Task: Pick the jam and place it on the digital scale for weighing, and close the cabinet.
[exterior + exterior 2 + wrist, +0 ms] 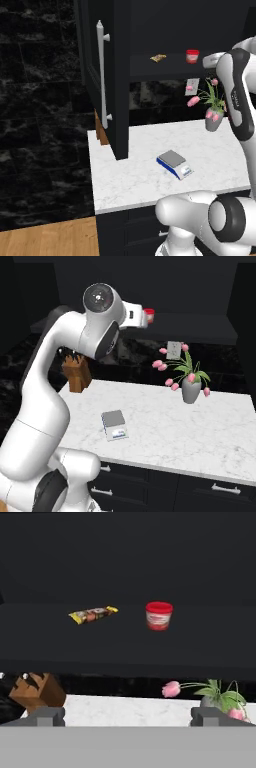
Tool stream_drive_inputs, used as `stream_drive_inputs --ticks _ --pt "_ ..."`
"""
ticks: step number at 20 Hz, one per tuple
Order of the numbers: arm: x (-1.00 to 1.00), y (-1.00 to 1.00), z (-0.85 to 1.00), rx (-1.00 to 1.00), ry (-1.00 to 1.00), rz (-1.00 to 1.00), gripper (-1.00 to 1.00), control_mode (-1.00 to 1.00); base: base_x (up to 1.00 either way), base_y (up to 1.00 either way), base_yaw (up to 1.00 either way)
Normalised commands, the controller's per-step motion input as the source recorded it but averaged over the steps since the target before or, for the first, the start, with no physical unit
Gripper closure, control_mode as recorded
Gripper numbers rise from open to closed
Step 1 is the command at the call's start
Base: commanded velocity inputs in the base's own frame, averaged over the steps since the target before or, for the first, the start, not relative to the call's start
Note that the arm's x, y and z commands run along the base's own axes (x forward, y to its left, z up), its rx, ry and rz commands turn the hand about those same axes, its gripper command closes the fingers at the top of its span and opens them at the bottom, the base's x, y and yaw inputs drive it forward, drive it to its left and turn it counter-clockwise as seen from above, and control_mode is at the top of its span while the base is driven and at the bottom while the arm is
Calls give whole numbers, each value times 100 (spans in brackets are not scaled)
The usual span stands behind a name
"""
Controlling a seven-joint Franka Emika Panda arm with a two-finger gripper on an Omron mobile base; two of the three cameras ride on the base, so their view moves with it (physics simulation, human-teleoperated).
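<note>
The jam (159,615), a squat red jar with a red lid, stands upright on the shelf of the black wall cabinet (117,75), whose left door hangs open. My gripper (127,717) is open, level with the shelf's front and short of the jar, and its fingertips (45,715) stand wide apart with nothing between them. In the left base view the jam (192,56) sits just left of my hand. The digital scale (175,164) lies bare on the white marble counter (130,175) below; it is also in the right base view (114,425).
A flat yellow-brown packet (93,615) lies on the shelf left of the jar. A vase of pink tulips (191,383) stands at the back of the counter, and a wooden knife block (77,375) stands at its left. The open door's silver handle (102,75) juts over the counter's left end.
</note>
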Motion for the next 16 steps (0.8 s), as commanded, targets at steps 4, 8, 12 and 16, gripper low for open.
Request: stream_drive_inputs --ticks 4,8,12,16 --pt "43 -8 -4 0 0 0 -100 -100 0 0 0" --pt "54 -1 -12 0 0 1 -100 -100 0 0 0" --pt "52 -9 -14 0 0 2 -100 -100 0 0 0" --pt "48 -14 -2 0 1 1 -100 -100 0 0 0"
